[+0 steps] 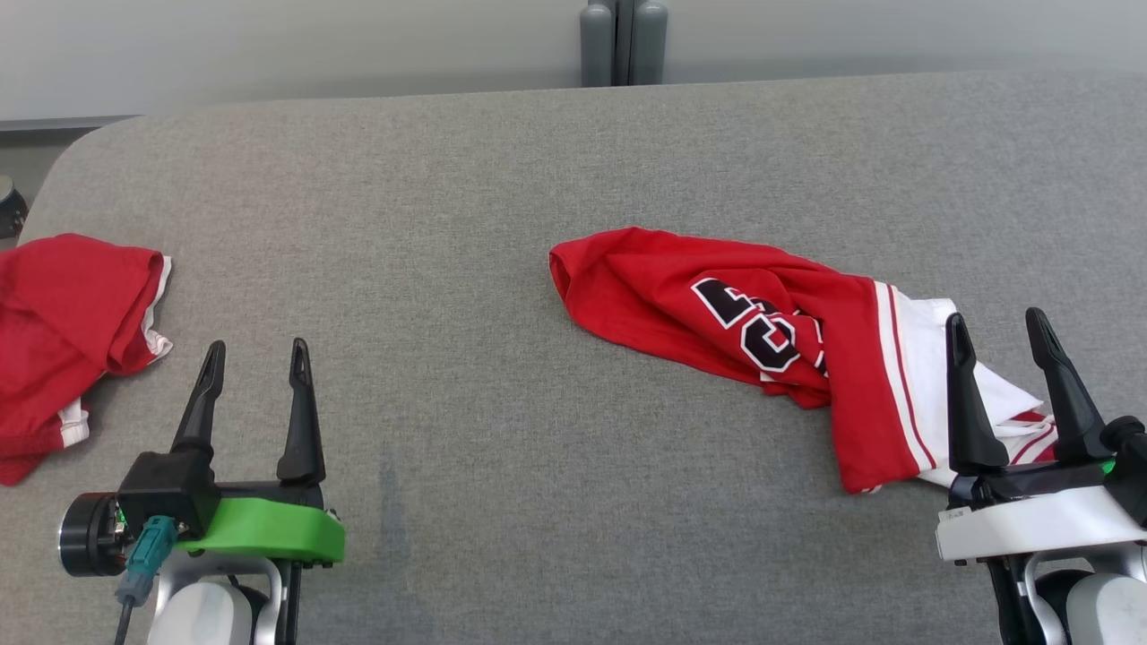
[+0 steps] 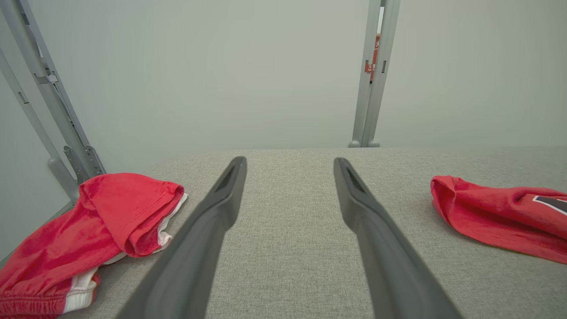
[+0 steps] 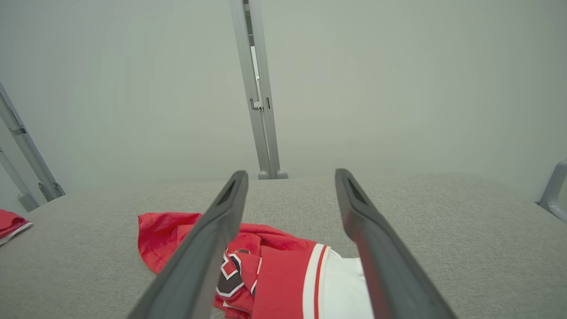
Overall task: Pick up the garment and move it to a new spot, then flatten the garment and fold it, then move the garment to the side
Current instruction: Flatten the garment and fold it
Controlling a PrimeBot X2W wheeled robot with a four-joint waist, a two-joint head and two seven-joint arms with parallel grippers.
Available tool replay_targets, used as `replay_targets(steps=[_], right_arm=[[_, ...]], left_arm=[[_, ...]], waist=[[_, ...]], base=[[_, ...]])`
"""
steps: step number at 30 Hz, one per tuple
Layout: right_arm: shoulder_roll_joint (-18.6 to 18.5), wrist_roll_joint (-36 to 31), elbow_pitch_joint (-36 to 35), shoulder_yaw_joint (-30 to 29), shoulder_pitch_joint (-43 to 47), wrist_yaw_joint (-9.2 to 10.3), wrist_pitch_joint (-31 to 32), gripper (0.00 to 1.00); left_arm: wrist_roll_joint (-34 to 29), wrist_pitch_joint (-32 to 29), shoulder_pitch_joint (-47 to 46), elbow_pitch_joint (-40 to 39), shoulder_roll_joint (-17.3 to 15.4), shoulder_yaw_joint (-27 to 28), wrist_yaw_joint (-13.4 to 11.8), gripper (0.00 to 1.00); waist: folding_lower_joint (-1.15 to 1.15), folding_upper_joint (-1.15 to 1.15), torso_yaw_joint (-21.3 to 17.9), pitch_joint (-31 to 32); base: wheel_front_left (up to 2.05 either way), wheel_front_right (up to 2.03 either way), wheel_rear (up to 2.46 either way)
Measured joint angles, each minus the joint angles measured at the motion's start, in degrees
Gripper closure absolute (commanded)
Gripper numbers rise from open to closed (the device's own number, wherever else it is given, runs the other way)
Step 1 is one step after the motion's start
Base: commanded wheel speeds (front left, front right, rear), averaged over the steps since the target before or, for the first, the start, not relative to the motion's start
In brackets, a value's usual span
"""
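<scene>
Head view: left gripper (image 1: 257,344) low at left, jaws wide apart, nothing between them, over bare grey table (image 1: 448,179). Right gripper (image 1: 996,315) low at right, jaws equally apart, its fingers crossing the white, striped end of the red jersey (image 1: 717,296); contact cannot be told. Jersey lies crumpled right of centre, black number showing. Second red garment (image 1: 72,322), white-trimmed, bunched at the table's left edge.

Left wrist view: fingers spread over bare cloth, second garment (image 2: 119,208) to their left, jersey (image 2: 496,212) well to the right.

Right wrist view: spread fingers frame the jersey (image 3: 283,266), none gripped.
</scene>
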State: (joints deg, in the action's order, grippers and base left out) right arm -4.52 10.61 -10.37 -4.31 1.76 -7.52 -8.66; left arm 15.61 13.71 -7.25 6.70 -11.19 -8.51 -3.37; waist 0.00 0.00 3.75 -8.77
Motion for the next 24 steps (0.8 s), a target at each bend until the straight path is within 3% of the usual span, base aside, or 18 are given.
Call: replay_targets(steps=[16,24], right_arm=[[-0.05,0.79,1.79,-0.99,-0.31,-0.01,0.04,0.00],[-0.85,2.49,10.44,-6.39,-0.57,-0.01,0.82,0.00]], left_arm=[[0.43,0.01,-0.02,-0.35,-0.33,-0.58,-0.67,0.00],[0.49,0.26,-0.92,-0.44,-0.27,-1.16,-0.67,0.00]], waist=[[0.00,0.00,0.32,-0.89],[0.00,0.00,0.48,-2.47]], base=[[0.00,0.00,0.00],[0.00,0.00,0.00]])
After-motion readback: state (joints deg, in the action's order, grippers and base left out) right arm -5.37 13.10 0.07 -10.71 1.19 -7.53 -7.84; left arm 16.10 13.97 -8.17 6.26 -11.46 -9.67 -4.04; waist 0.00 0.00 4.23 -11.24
